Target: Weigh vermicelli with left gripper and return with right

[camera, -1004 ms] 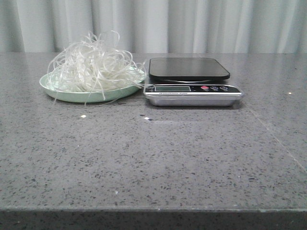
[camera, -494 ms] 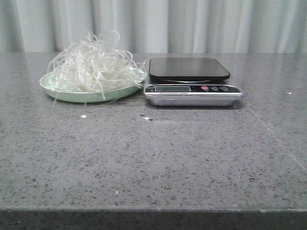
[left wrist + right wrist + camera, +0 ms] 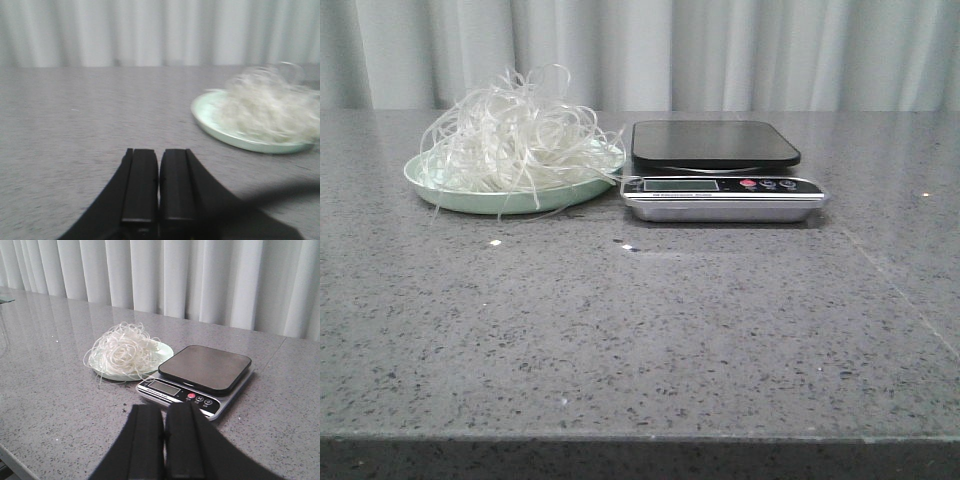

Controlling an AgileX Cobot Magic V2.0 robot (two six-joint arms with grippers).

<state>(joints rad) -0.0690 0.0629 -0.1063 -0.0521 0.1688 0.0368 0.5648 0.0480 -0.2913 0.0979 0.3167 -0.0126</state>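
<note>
Front view: the vermicelli [image 3: 515, 130] is piled in a fluffy nest on the pale green plate [image 3: 450, 195], sitting toward the far left of the grey speckled surface [image 3: 640, 340]. Just beside the plate on its right is the kitchen scale [image 3: 720, 170], black platform on top, empty, with the display and buttons facing the near edge. A few strands hang over the plate rim toward the scale. No arms show here.

Left wrist view: pretty blurry, but the left hand [image 3: 159, 200] has its two black fingers pressed together, holding nothing, well apart from the plate [image 3: 215, 125] and noodles [image 3: 265, 107].

Right wrist view: the right hand [image 3: 164, 445] is closed on nothing too, hanging near the scale [image 3: 200, 372], with the vermicelli [image 3: 125, 350] on its plate [image 3: 165, 351] beyond.
</note>
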